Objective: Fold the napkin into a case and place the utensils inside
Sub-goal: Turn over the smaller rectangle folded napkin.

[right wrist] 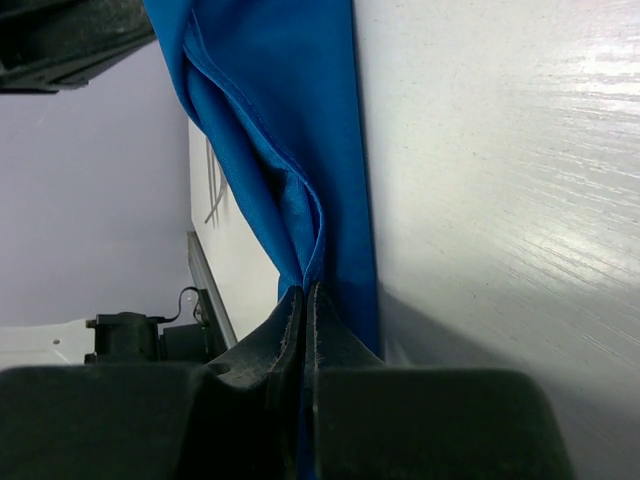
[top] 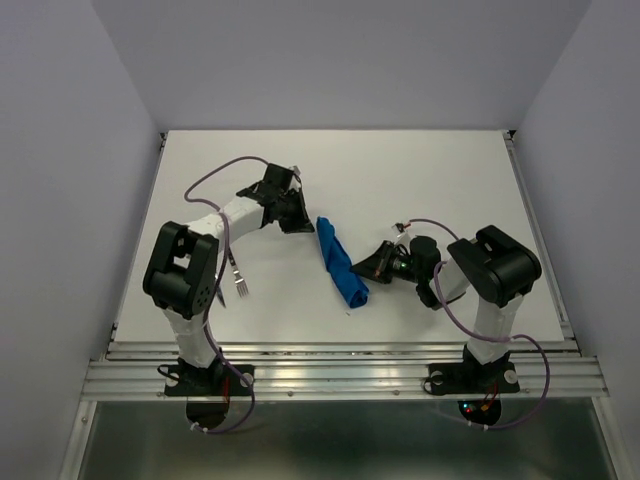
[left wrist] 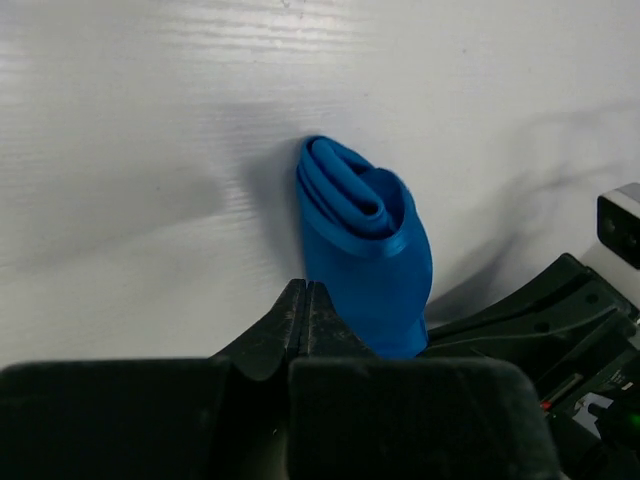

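Napkin [top: 340, 265] lies on the white table [top: 430, 180] as a narrow, rumpled blue strip, several layers gathered lengthwise. It is not yet a flat pouch. In the left wrist view its end [left wrist: 365, 250] shows as a loose coil of folds, so my reading is that the case is part-formed and needs flattening before anything can go inside.

The two grippers sit at different points along the napkin, but only the right one can be seen to hold it.

The right gripper [top: 360, 270] is at the napkin's right edge, around the middle of its length. In its own view the jaws [right wrist: 305, 300] are pressed together with blue cloth [right wrist: 290, 130] running straight down into the tips and showing in the slit between them, so it is pinching the napkin.

The left gripper [top: 306, 227] is at the napkin's far end. Its jaws [left wrist: 307, 300] are fully closed, tips touching, right against the cloth's edge. I cannot tell whether a layer is caught between them or the cloth merely passes behind them.

The fork [top: 240, 288] lies well to the left of the napkin, apart from it and untouched. The knife I cannot pick out.
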Robot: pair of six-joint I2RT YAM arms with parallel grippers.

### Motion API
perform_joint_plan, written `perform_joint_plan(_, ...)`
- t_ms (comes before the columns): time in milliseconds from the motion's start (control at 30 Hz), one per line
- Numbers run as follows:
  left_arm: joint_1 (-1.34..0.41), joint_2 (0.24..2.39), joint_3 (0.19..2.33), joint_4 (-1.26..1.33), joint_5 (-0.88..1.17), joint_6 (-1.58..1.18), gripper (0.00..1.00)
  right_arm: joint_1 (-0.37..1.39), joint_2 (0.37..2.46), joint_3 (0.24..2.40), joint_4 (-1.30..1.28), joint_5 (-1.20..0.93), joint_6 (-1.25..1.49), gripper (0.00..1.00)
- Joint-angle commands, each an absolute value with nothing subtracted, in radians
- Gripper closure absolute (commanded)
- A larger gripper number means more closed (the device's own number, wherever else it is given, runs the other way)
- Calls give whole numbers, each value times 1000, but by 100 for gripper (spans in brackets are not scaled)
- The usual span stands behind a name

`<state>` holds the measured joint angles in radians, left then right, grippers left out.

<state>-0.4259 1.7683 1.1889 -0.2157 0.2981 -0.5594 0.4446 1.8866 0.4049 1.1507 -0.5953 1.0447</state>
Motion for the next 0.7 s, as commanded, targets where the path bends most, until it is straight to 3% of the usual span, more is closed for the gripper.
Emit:
perform_joint_plan(0,-448,1787,1281,-186,299,-575,100,437,1896,423,1158,-612,1019,99)
perform_joint_plan(500,-518,1901,1381,-170,331,-606,100,428,1893,423,1158,-635,1023,96)
perform_joint_plan(600,-525,1927,1399,-155,344,-618,100,419,1882,411,1155,-634,1022,89)
perform_joint_plan(633,-526,1934,1410,-152,350,-620,100,410,1878,408,1154,-632,1019,77)
perform_joint_plan(667,-529,1950,1419,-152,351,-623,100,410,1868,405,1143,-632,1014,72)
